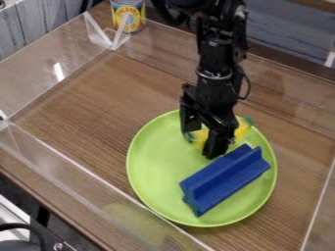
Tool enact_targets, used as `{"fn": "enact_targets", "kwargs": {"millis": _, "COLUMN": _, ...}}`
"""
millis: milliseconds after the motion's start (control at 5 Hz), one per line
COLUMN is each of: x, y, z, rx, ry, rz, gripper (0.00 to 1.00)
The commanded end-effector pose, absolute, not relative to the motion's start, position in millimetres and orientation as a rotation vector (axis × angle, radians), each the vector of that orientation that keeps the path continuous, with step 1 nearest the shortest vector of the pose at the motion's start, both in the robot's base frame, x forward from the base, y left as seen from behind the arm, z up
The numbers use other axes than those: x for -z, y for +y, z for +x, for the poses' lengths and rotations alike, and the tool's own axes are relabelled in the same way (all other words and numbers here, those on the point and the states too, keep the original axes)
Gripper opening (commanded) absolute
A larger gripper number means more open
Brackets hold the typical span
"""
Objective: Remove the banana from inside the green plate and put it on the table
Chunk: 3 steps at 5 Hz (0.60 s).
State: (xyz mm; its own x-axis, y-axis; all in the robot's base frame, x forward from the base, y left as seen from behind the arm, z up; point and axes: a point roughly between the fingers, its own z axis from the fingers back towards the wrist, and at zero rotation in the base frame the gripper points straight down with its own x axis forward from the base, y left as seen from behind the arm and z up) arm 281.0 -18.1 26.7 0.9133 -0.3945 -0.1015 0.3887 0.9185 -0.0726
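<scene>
I've got the arm coming down from the top of the shot, black, pointing straight down over the green plate. The gripper sits low over the plate's far half, fingers spread wide apart, nothing clamped between them as far as I can see. The banana is right there under/behind the fingers: only bits of yellow show, one patch at the right side of the gripper and a smaller bit w/ a green tip near the left finger, approx at the plate surface. Can't tell if the fingers touch it, the gripper body blocks most of it. So the banana lies inside the plate, toward its back edge, not on the table.

A blue block lies on the plate's right half, long side running diagonally, its upper end just beside the gripper. It takes up a big share of the plate.

The plate rests on the table, brown wood grain, toward the near right part. Clear walls border the table on the left and front. Far back, top left, a yellow-and-blue can stands beyond the wall.
</scene>
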Motion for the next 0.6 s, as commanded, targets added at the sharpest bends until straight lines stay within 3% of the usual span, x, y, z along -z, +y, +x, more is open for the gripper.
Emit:
{"fn": "enact_targets", "kwargs": {"millis": 0, "x": -48.9, "y": -15.6, "z": 292.8, "rx": 0.405, "ry": 0.032, "rz": -0.032, "gripper": 1.00}}
{"fn": "enact_targets", "kwargs": {"millis": 200, "x": -49.9, "y": -15.4, "z": 293.2, "rx": 0.410, "ry": 0.027, "rz": -0.029, "gripper": 1.00}}
{"fn": "enact_targets", "kwargs": {"millis": 400, "x": -49.3, "y": -14.5, "z": 294.2, "rx": 0.418, "ry": 0.026, "rz": -0.028, "gripper": 0.00}}
